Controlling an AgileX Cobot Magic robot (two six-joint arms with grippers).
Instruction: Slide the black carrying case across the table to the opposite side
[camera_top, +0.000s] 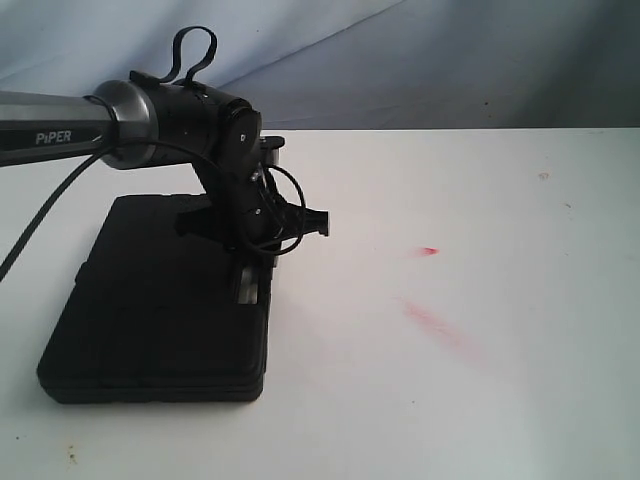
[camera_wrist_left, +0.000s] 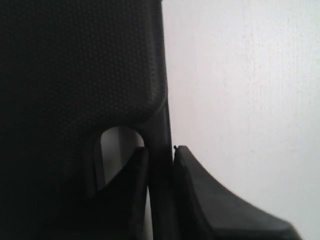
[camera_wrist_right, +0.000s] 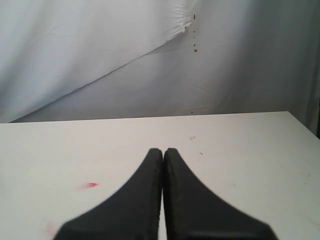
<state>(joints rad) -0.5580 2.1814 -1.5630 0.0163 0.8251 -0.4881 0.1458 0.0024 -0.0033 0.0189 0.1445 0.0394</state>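
The black carrying case (camera_top: 150, 300) lies flat on the white table (camera_top: 450, 400), at its left side. My left gripper (camera_top: 250, 285) reaches down at the case's right edge. In the left wrist view the textured case (camera_wrist_left: 75, 60) fills one side, and its thin handle bar (camera_wrist_left: 159, 125) runs between the two fingers of the left gripper (camera_wrist_left: 160, 155), which is shut on it. My right gripper (camera_wrist_right: 163, 152) is shut with nothing between its fingers, hovering over bare table (camera_wrist_right: 240, 150); it does not show in the exterior view.
Red smears mark the tabletop to the right of the case (camera_top: 435, 325), with a smaller red spot (camera_top: 428, 251) farther back. A pale cloth backdrop (camera_top: 400, 60) hangs behind the table's far edge.
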